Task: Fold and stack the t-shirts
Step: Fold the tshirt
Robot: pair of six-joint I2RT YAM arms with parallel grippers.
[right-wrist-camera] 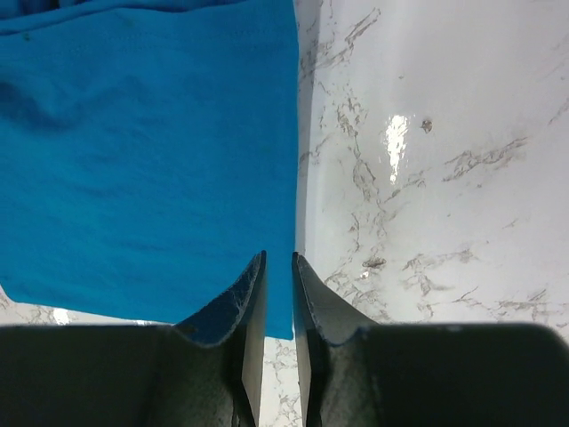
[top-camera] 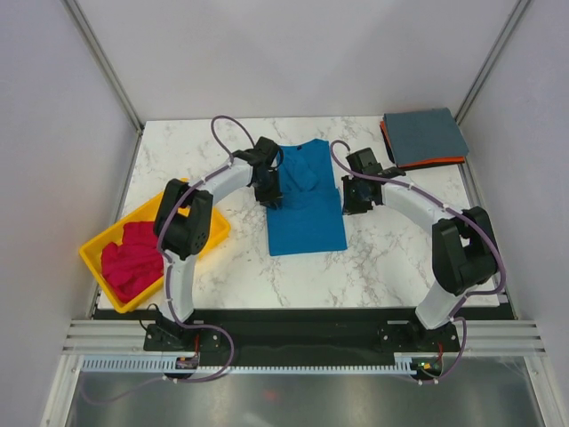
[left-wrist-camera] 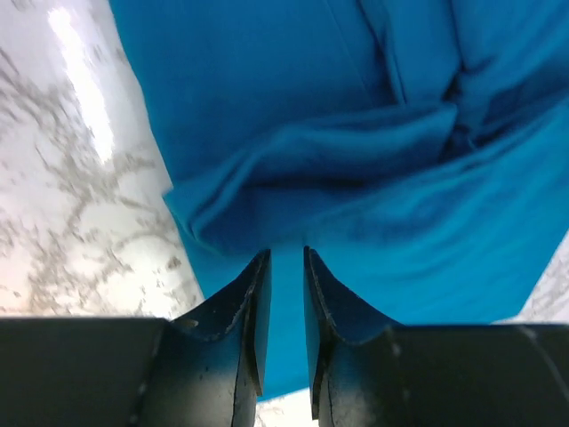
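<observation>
Basically, blue shirt (top-camera: 306, 206) lay lengthwise between both arms; left gripper (left-wrist-camera: 285, 267) nearly closed over its left edge, right gripper (right-wrist-camera: 277, 267) nearly closed at its right edge, neither holding cloth.

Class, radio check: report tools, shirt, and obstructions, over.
Left tool and right tool nearly shut, holding nothing. Blue t-shirt partly folded, flanked by both. Nothing in the way.

Both arms (top-camera: 209, 182) have white curved links, black joint blocks and looped lilac cables. Each gripper (left-wrist-camera: 284, 267) ends in two dark, scuffed, wedge-shaped fingers (right-wrist-camera: 242, 302), with a black housing behind the jaws.
</observation>
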